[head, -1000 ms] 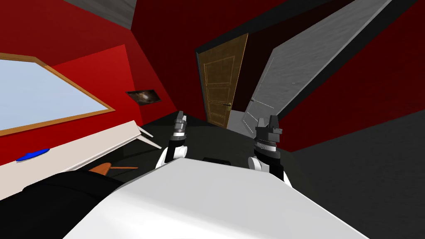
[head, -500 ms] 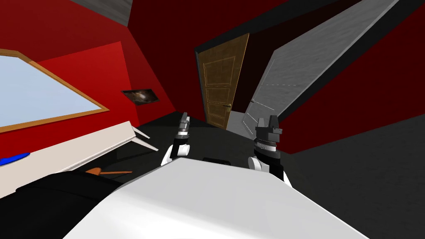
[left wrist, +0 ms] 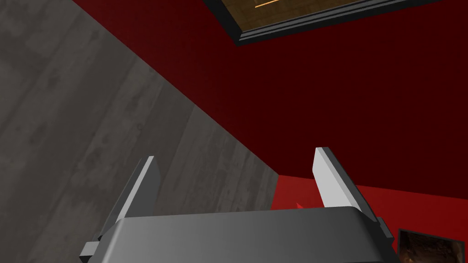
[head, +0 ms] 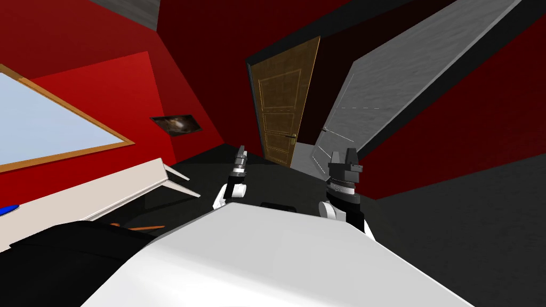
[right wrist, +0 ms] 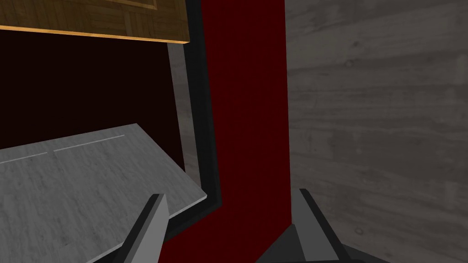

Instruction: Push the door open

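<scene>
Brown panelled door (head: pixel 280 106) stands ajar at upper centre of the head view, its free edge clear of the dark frame (right wrist: pixel 201 114), with a grey surface (head: pixel 373 80), possibly flooring beyond, to its right; bare dark floor (head: pixel 277 178) lies open between it and both claws. Left claw (head: pixel 241 154) and right claw (head: pixel 344 155) are released, fingers spread, grasping nothing. Since a second ago my view has swung, the counter (head: pixel 106 194) sliding leftward in frame, and the left claw has edged nearer the door.

Home room; red walls (head: pixel 106 32), panelled wooden door (head: pixel 280 106), framed picture (head: pixel 177 123), window (head: pixel 48 128)
</scene>
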Controlling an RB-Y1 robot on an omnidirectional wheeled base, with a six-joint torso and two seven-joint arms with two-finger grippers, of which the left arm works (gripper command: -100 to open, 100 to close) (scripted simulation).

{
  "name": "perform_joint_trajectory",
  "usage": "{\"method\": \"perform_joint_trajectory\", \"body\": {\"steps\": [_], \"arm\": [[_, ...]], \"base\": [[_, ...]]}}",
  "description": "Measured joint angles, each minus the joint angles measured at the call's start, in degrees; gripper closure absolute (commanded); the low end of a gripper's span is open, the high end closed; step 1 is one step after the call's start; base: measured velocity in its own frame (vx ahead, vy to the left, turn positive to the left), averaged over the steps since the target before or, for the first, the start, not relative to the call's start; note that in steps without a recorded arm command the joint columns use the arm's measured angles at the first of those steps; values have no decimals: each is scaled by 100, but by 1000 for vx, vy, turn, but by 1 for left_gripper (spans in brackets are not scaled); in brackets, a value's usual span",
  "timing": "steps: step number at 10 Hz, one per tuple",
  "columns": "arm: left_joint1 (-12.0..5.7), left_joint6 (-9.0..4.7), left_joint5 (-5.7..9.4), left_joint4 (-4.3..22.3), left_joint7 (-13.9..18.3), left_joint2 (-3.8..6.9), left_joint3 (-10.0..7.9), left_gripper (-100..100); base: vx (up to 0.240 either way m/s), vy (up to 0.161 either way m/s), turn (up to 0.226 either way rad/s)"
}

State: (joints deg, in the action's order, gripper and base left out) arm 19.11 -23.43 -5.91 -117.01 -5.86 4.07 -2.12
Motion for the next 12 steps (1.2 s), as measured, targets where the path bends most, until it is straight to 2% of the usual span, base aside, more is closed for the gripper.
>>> {"method": "perform_joint_trajectory", "body": {"steps": [3,12], "arm": [[-211,-31,27,390,43,32,43,-100],[-1032,-39,113,1728,202,90,176,-100]], "base": [[97,-26,-18],[99,-27,-21]]}}
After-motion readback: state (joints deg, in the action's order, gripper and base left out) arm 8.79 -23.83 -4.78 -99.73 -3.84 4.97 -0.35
